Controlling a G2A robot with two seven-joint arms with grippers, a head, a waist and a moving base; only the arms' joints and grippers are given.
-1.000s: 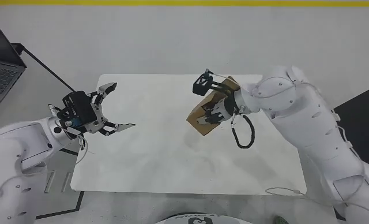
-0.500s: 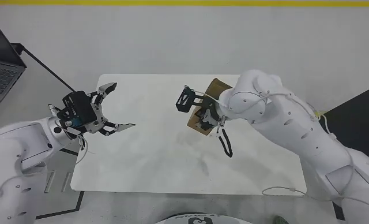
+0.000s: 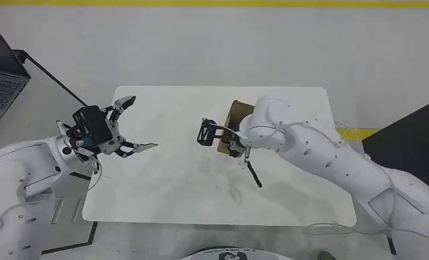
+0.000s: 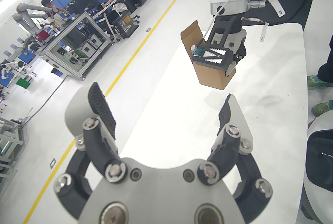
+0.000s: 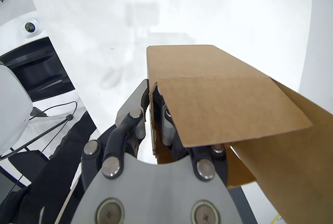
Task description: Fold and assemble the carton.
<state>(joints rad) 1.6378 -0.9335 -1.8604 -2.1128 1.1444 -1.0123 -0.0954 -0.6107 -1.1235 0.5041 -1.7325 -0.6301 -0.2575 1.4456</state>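
Observation:
A brown cardboard carton (image 3: 234,117) hangs above the middle of the white table (image 3: 167,186), partly formed into a box with flaps loose. My right gripper (image 5: 153,108) is shut on one wall of the carton (image 5: 208,74), one finger outside and one inside. From the left wrist view the carton (image 4: 208,76) appears beneath the right wrist with a flap sticking up. My left gripper (image 3: 134,122) stands open over the table's left edge, well apart from the carton, nothing between its fingers (image 4: 101,108).
A laptop (image 3: 10,76) sits beyond the table at the far left, with a black cable (image 3: 53,79) running toward the left arm. A yellow floor line (image 3: 214,3) crosses behind the table. Bare table surface lies between the two grippers.
The right arm has carried the carton leftward, toward the table's middle, and turned its wrist. The left arm has kept still with its gripper open.

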